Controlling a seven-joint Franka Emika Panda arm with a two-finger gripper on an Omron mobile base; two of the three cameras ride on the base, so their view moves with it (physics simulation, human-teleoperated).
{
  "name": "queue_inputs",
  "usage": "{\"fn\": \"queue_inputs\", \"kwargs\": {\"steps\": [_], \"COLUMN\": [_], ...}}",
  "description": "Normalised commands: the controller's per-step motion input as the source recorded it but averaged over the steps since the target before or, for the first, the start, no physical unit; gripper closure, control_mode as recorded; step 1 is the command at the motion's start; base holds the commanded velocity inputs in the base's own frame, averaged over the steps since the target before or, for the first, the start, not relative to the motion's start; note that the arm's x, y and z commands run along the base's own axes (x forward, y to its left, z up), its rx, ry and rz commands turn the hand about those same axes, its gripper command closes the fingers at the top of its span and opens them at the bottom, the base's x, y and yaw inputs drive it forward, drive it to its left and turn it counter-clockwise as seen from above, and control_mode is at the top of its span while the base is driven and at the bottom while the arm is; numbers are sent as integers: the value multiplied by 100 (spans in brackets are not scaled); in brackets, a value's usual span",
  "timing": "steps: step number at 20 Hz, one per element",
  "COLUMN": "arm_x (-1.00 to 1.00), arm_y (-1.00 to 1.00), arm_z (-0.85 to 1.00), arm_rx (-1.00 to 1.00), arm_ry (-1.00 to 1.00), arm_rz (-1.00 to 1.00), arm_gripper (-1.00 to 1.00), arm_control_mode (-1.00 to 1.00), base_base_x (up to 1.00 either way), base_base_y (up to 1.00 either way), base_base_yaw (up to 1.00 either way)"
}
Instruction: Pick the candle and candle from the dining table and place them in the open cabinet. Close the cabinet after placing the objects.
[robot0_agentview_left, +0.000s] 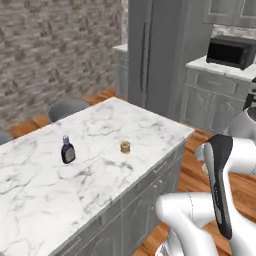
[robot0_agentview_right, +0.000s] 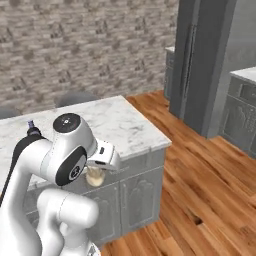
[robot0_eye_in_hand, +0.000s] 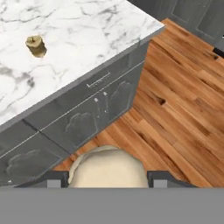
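1. The gripper (robot0_eye_in_hand: 107, 180) is clamped on the cream candle (robot0_eye_in_hand: 108, 168); in the hand view the candle's rounded pale body sits between the two dark finger tips, one against each side.
2. In the right base view the same cream candle (robot0_agentview_right: 95, 177) hangs just under the white hand, off the near edge of the dining table (robot0_agentview_right: 131, 131) and in front of its grey panelled base, above the wood floor (robot0_agentview_right: 210, 190).
3. The hand points forward and downward, looking across the table's near right corner and the floor planks beside it.
4. The arm is folded close to the base: in the right base view a round white joint with a dark cap sits high, and the forearm bends down and to the right toward the hand. In the left base view the white links with a dark strip fill the lower right.
5. The tan-gold candle (robot0_agentview_left: 125, 147) stands upright on the marble top of the dining table (robot0_agentview_left: 45, 190), well apart from the gripper, toward the table's right part.
6. A dark blue labelled bottle (robot0_agentview_left: 67, 150) stands upright to the left of that candle, apart from it.
7. Past the table, a tall grey fridge (robot0_agentview_left: 150, 55) stands against the far wall, with a black microwave (robot0_agentview_left: 231, 50) on the counter to its right.
8. A brick wall (robot0_agentview_left: 55, 50) closes the far left, with grey chair backs (robot0_agentview_left: 65, 107) at the table's far side.
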Motion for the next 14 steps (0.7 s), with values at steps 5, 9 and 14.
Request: {"fn": "queue_inputs", "kwargs": {"steps": [5, 9, 14], "arm_x": [0, 0, 0], "arm_y": [0, 0, 0], "arm_z": [0, 0, 0], "arm_rx": [0, 0, 0], "arm_ry": [0, 0, 0], "arm_rz": [0, 0, 0], "arm_gripper": [100, 100, 100], "arm_control_mode": [100, 100, 100], "base_base_x": [-6, -3, 0], "base_base_y": [0, 0, 0], "base_base_yaw": [-47, -47, -48]}}
